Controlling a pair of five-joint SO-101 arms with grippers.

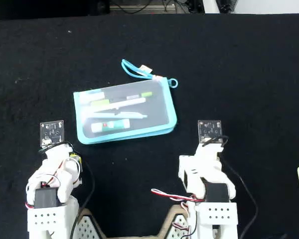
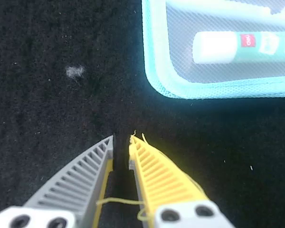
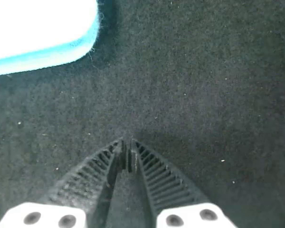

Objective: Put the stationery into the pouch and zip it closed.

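High view: the teal-edged pouch with a see-through mesh front (image 1: 129, 134) lies flat mid-way across the black cloth counter (image 1: 249, 74), its teal loop strap (image 1: 134, 71) trailing off the far side. Inside are pens and markers (image 1: 122, 103) plus a white glue stick (image 1: 109, 125); can't tell if the zip is fully done up. Both white arms sit folded back at the near edge, the left arm (image 1: 55, 169) and the right arm (image 1: 207, 174).

Left wrist view: the grey-and-yellow left hand (image 2: 121, 138) is pressed nearly together with nothing in it, hanging over the counter near the pouch's glue-stick corner.

Right wrist view: the black right hand (image 3: 127, 142) is pressed together too, also holding nothing, a bit away from another pouch corner.
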